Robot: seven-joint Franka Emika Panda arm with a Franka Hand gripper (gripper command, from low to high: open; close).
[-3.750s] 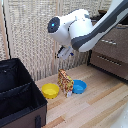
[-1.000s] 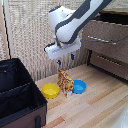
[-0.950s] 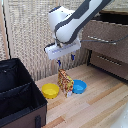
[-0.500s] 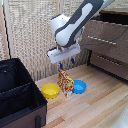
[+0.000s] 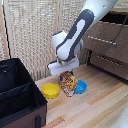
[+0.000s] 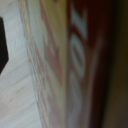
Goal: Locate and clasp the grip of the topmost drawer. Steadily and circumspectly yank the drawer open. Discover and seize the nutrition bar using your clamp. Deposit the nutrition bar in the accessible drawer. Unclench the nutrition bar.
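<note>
One white arm (image 5: 82, 32) reached down from the upper part of the exterior view, and its tool (image 5: 65, 73) sat right at the top edge of the nutrition bar (image 5: 68, 85). The white block of the tool had its fingers open there, not closed on the packet but only poised around it. The nutrition bar stood upright on the light wooden bench (image 5: 100, 107), between a yellow bowl (image 5: 50, 90) on the exterior view's left and a blue bowl (image 5: 80, 87) on the exterior view's right, touching or nearly touching both. In the wrist view the packet (image 6: 70, 65) filled almost the whole picture, blurred, with orange and brown print very close to the lens and a strip of pale wood (image 6: 15, 100) beside it. The topmost drawer (image 5: 117, 19) of the dark dresser, at the exterior view's right, appeared pulled out, its front standing forward of the drawer below (image 5: 107, 62). A black open box (image 5: 17, 95) stood at the exterior view's left, and a woven screen (image 5: 35, 35) rose behind the bowls.
</note>
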